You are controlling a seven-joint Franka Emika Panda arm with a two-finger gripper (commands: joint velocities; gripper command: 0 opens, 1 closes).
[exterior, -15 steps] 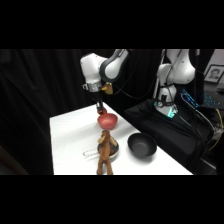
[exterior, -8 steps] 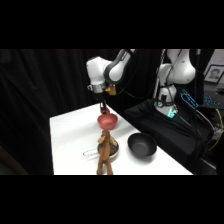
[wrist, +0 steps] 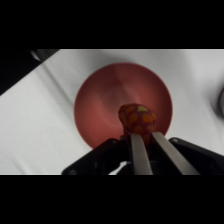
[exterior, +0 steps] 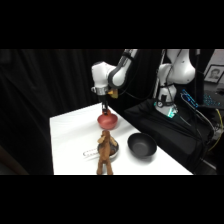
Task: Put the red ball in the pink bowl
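Gripper (wrist: 145,137) clenched on the red ball (wrist: 136,118), ball pinched at the tips of the two fingers (wrist: 140,155). Ball is held in the air directly above the pink bowl (wrist: 100,107), over its lighter inside; not resting in it. Side view: gripper (exterior: 104,108) hangs just over the bowl (exterior: 107,120) near the far part of the white counter (exterior: 70,135). Nearer the camera stands a brown figure (exterior: 104,154); a black bowl (exterior: 141,145) sits to its right, well apart from the pink one.
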